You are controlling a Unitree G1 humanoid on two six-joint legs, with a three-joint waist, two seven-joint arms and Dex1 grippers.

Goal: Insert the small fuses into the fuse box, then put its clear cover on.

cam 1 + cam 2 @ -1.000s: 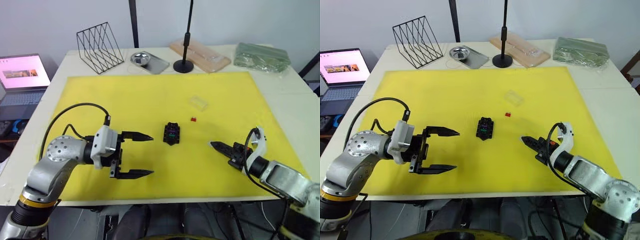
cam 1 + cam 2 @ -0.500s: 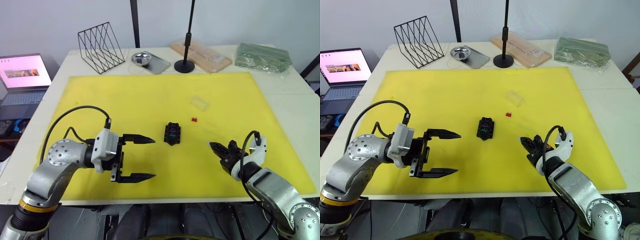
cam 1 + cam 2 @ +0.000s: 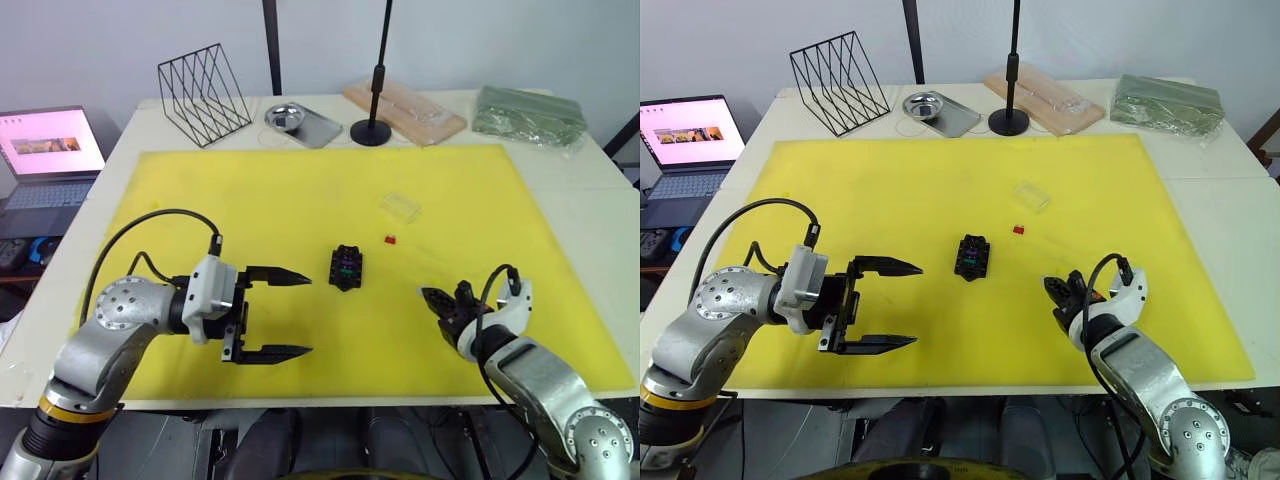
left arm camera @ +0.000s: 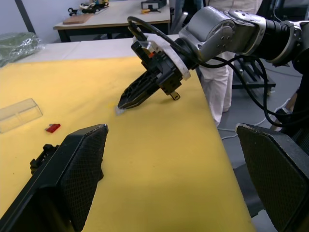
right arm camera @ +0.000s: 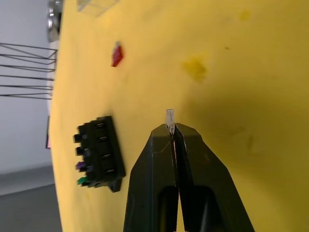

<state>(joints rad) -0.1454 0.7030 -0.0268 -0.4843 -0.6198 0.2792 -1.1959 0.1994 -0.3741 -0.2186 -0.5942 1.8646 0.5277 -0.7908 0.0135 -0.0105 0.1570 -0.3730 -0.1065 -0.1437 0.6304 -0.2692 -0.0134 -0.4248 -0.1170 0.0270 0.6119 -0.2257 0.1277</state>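
The left gripper hovers wide open and empty over the yellow mat. The black fuse box sits mid-mat with bare mat around it; a red fuse and the clear cover lie beyond. The right gripper pinches a pale grey fuse at its tips.

A yellow mat covers most of the worktop. Along the far edge: a black wire rack, metal dish on a tray, black stand base, wooden board, and perhaps bagged green material. A laptop sits off the left edge.
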